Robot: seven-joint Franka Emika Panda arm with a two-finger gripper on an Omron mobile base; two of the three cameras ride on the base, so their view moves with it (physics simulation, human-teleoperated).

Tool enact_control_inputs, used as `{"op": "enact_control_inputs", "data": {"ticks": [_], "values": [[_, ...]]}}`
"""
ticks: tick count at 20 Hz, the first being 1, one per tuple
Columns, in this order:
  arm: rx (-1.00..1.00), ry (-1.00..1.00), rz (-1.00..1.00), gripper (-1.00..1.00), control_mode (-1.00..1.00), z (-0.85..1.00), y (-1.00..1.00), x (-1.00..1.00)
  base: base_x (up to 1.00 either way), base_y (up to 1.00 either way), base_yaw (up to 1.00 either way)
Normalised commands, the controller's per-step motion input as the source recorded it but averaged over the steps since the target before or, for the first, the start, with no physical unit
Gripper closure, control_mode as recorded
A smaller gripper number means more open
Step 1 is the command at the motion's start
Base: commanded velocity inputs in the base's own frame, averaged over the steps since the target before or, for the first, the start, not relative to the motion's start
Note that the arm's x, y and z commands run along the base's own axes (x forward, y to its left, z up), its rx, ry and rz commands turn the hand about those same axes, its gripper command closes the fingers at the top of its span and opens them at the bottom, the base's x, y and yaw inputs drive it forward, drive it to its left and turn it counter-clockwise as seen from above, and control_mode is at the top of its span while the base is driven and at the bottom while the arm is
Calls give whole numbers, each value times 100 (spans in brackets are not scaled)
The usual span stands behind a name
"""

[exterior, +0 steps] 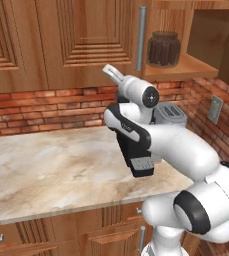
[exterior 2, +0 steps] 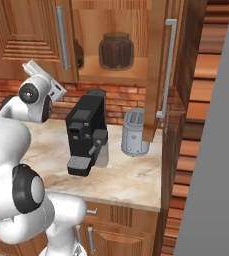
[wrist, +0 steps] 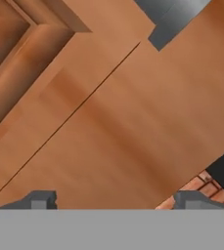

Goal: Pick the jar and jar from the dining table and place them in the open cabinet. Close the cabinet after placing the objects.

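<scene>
Two jars sit on the open cabinet [exterior 2: 113,70] shelf. Gripper [wrist: 114,199] jaws stand wide, empty, close against the door panel. Risk: scraping wood instead of catching the handle [exterior 2: 62,37].

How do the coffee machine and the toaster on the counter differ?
The coffee machine is black and boxy; the toaster is silver-grey with rounded corners. The coffee machine stands taller and further left in the right base view; the toaster sits beneath the open cabinet door. Both stand upright on the marbled counter.

Clear glass jar [exterior 2: 116,51] — brown wood cabinet [exterior 2: 158,70], silvery handle [exterior 2: 170,67] — marbled stone counter [exterior: 51,170]
</scene>
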Motion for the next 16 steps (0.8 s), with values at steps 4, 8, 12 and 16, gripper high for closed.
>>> {"op": "enact_control_inputs", "data": {"ticks": [4, 8, 12, 16], "values": [[0, 1, 0, -100, -100, 18, -5, -32, 0, 0, 0], [0, 0, 0, -100, -100, 26, -5, -64, 0, 0, 0], [0, 0, -2, -100, -100, 20, -16, -83, 0, 0, 0], [0, 0, -6, -100, -100, 21, -23, -94, 0, 0, 0]]}}
